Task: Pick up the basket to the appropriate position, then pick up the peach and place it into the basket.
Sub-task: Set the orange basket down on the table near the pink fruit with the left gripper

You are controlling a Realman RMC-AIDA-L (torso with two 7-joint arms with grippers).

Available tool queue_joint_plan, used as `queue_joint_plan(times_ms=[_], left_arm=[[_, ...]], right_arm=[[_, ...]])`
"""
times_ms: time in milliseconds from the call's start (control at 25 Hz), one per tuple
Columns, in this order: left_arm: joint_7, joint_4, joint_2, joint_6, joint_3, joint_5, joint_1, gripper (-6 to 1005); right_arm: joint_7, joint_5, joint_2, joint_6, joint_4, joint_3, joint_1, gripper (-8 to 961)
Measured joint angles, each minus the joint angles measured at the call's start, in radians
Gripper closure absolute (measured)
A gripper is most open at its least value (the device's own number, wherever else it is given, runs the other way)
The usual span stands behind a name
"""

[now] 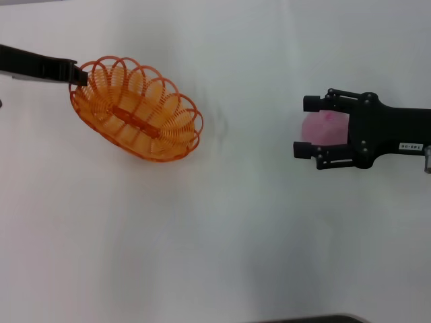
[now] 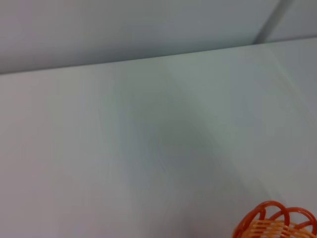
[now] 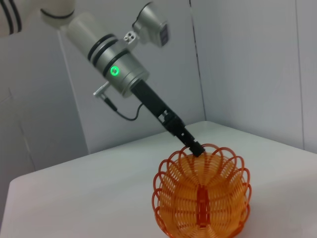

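Note:
The orange wire basket (image 1: 138, 111) is tilted at the left of the table, and my left gripper (image 1: 77, 73) is shut on its far-left rim. The right wrist view shows the basket (image 3: 200, 198) with the left gripper (image 3: 197, 148) pinching its rim. A bit of the rim (image 2: 277, 223) shows in the left wrist view. The pink peach (image 1: 324, 126) lies at the right. My right gripper (image 1: 303, 126) is open, with one finger on each side of the peach, which the gripper body partly hides.
The white table (image 1: 222, 235) stretches around both things. A white wall (image 3: 237, 59) stands behind the table's far edge. A dark edge (image 1: 316, 319) shows at the bottom of the head view.

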Motion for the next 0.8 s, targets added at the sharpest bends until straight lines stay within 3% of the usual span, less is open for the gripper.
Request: queue_joint_plan(times_ms=[200, 400, 640, 760, 800], left_arm=[[-0.093, 0.000, -0.007, -0.050, 0.024, -0.022, 0.039, 958], [-0.227, -0.003, -0.009, -0.135, 0.124, -0.060, 0.104, 958], [-0.290, -0.019, -0.009, -0.238, 0.188, -0.289, 0.215, 958], [-0.309, -0.024, -0.010, -0.272, 0.228, -0.331, 0.234, 958], [-0.348, -0.033, -0.010, -0.325, 0.289, -0.348, 0.256, 958]], right_arm=[[0.052, 0.000, 0.000, 0.009, -0.009, 0.019, 0.008, 7], [0.063, -0.005, 0.000, 0.011, -0.010, 0.019, 0.012, 8], [0.046, -0.003, -0.007, 0.048, -0.008, 0.024, 0.003, 8], [0.029, -0.004, -0.010, 0.055, -0.006, 0.024, 0.003, 7], [0.028, -0.004, -0.011, 0.055, -0.009, 0.024, 0.003, 7]])
